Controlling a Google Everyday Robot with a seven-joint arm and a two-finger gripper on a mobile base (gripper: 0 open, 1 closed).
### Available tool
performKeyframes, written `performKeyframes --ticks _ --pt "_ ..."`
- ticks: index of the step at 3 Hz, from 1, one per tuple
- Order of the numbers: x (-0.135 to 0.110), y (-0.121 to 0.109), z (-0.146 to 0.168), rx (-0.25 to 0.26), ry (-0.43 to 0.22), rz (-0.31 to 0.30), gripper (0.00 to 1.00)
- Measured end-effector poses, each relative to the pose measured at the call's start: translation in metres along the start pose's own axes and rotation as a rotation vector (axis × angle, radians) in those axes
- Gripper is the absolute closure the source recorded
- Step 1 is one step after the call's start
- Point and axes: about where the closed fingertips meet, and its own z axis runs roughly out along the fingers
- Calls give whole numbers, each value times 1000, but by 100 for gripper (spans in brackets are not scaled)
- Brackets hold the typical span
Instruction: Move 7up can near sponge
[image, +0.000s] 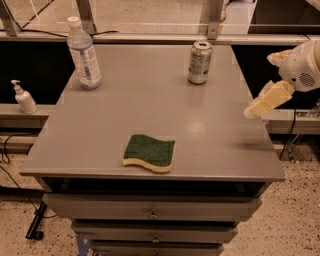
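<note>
The 7up can (200, 62) stands upright near the far right part of the grey table (150, 115); it is silvery with a shiny top. The sponge (149, 152), dark green over pale yellow foam, lies flat near the table's front edge, a little left of centre. My gripper (255, 109) is at the right edge of the table, hovering above it, to the right of and nearer than the can. It holds nothing that I can see.
A clear plastic water bottle (83, 54) stands at the table's far left. A small pump bottle (23, 98) sits on a ledge left of the table. Drawers (150, 214) run below the tabletop. A rail lies behind the table.
</note>
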Motion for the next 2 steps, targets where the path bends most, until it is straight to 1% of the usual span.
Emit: performKeyframes --ticks 1,2 --pt "-1 -28 30 -32 -157 110 0" --pt "-10 -48 59 -88 -334 216 0"
